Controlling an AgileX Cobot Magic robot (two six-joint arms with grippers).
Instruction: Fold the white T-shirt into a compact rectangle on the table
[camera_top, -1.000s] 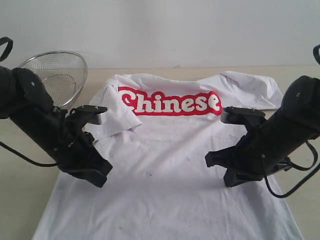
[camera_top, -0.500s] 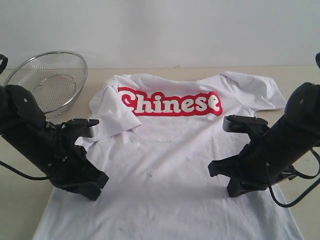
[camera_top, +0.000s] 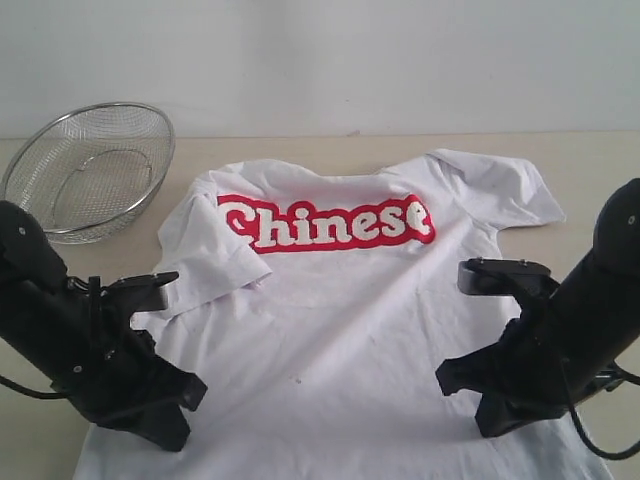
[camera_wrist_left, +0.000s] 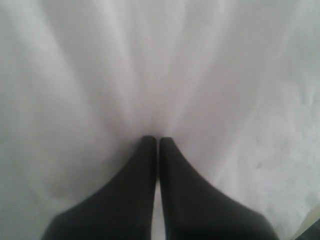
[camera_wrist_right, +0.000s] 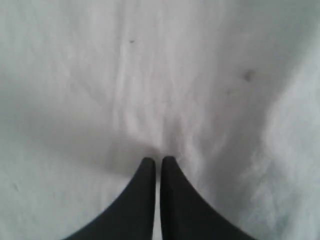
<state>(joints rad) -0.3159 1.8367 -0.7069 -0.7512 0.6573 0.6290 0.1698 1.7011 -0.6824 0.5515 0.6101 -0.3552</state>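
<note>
The white T-shirt lay flat on the table, print side up. Its collar end pointed toward the far wall and its hem end ran out of the near edge of the exterior view. The red-outlined "Chinese" lettering ran across the chest and was fully legible. The sleeve on the basket side was turned inward over the body. The opposite sleeve lay spread on the tabletop.

The left gripper had its fingers pressed together. Creases in the white fabric converged on the fingertips, so it was pressing on the shirt cloth. The right gripper was likewise pressed together at a small gather of wrinkled fabric, pressing on the shirt.

In the exterior view, the left arm stood over the shirt's lower side edge. The right arm stood over the opposite lower side edge.

A round wire-mesh basket sat on the table at the far corner beyond the left arm, apart from the shirt.
</note>
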